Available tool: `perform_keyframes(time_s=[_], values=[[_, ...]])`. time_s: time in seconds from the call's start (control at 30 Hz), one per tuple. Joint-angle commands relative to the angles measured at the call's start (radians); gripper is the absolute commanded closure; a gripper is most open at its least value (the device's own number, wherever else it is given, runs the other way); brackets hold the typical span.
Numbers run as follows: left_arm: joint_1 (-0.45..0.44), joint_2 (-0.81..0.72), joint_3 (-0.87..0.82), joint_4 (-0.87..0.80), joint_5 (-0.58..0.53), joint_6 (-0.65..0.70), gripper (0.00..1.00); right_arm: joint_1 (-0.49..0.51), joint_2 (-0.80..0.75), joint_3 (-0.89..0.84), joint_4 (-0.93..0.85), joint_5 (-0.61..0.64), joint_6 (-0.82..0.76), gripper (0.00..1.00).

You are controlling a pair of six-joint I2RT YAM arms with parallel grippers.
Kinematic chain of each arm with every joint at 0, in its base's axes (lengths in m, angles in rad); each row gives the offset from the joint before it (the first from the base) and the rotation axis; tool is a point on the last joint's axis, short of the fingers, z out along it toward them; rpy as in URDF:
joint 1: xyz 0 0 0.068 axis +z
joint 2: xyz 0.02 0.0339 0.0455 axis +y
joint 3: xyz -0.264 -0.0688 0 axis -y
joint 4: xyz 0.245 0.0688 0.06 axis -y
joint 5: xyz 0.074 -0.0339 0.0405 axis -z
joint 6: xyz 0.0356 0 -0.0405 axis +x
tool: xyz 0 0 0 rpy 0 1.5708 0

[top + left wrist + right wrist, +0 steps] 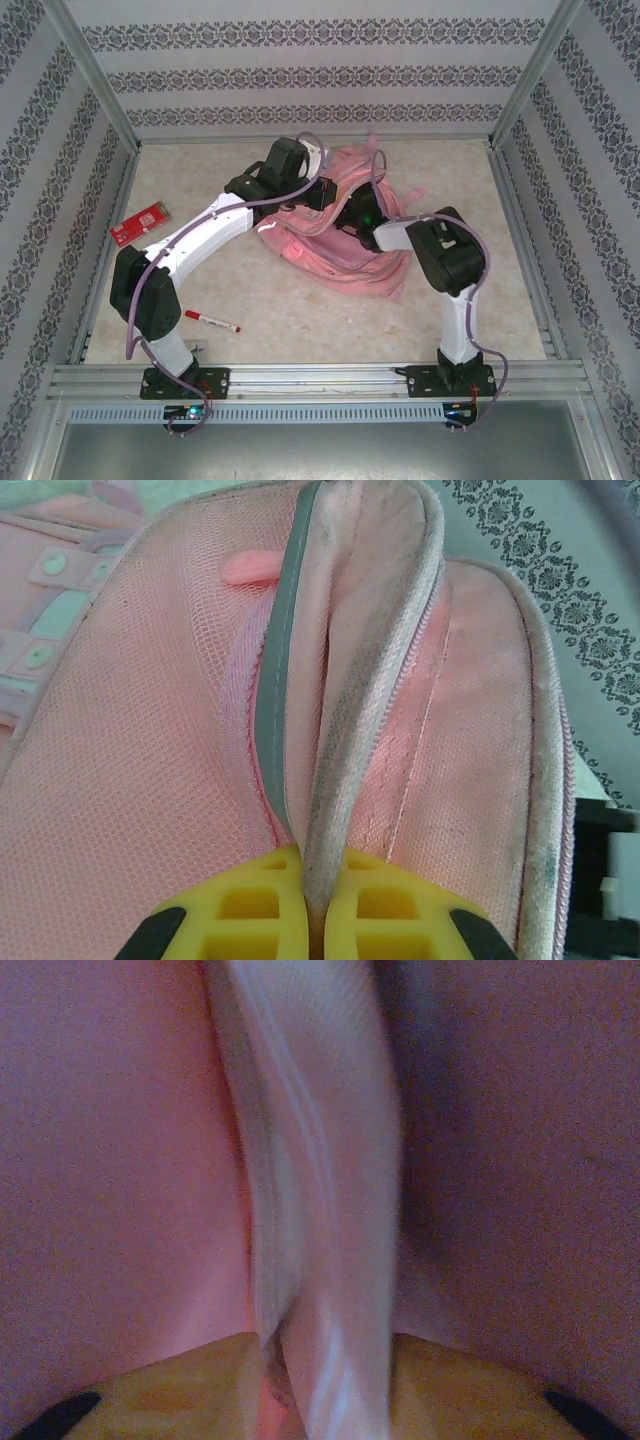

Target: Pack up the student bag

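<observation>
Pink backpack [345, 268] lies crumpled mid-surface [300, 335], toward far side, both arms bent over it. Left end effector [315, 880] pressed together on upright fold of backpack's zipper edge; grey strip runs beside fold, mesh panel to its left. Right end effector [325, 1365] straddles pale fabric fold. View blurred: cannot tell whether yellow fingers [200, 1390] clamp it or stand loose around it. Red card [140, 222] near left wall, well apart from backpack. Pen [212, 321] lies near left arm's base.
</observation>
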Motion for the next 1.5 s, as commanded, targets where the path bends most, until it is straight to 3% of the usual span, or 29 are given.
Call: perform_keyframes(time_s=[0.0, 0.3, 0.5, 0.57, 0.67, 0.77, 0.87, 1.03, 1.17, 1.27, 1.37, 1.47], values=[[0.039, -0.055, -0.023, 0.128, 0.001, 0.018, 1.0, -0.029, -0.137, -0.081, -0.138, -0.015, -0.037, 0.58], [0.034, -0.057, -0.131, 0.075, 0.05, 0.178, 1.0, -0.134, -0.567, -0.38, -0.414, -0.066, -0.228, 0.58], [-0.019, -0.158, -0.328, 0.173, -0.004, 0.262, 0.87, -0.315, -0.97, -0.454, -0.852, 0.012, -0.518, 0.57], [-0.02, -0.184, -0.351, 0.174, -0.005, 0.226, 0.81, -0.364, -1.048, -0.432, -0.954, 0.035, -0.63, 0.56], [-0.018, -0.219, -0.329, 0.094, -0.041, 0.197, 0.54, -0.38, -1.094, -0.356, -1.072, 0.068, -0.809, 0.55], [0.009, -0.251, -0.265, -0.044, -0.155, 0.174, 0.36, -0.374, -1.089, -0.289, -1.101, 0.075, -0.926, 0.55], [0.101, -0.252, -0.184, -0.173, -0.224, 0.135, 0.29, -0.347, -1.048, -0.214, -1.104, 0.076, -1.005, 0.56], [0.352, -0.202, -0.102, -0.324, -0.344, 0.014, 0.29, -0.236, -0.938, -0.106, -1.1, 0.065, -1.106, 0.56], [0.53, -0.139, -0.123, -0.294, -0.466, -0.033, 0.24, -0.135, -0.867, -0.075, -1.08, 0.073, -1.144, 0.55], [0.662, -0.074, -0.151, -0.244, -0.487, -0.068, 0.24, -0.088, -0.834, -0.074, -1.066, 0.049, -1.136, 0.55], [0.755, 0.003, -0.171, -0.167, -0.503, -0.087, 0.24, -0.05, -0.818, -0.097, -1.043, 0.034, -1.122, 0.55], [0.788, 0.057, -0.174, -0.109, -0.485, -0.076, 0.24, -0.029, -0.807, -0.118, -1.035, 0.011, -1.1, 0.55]])
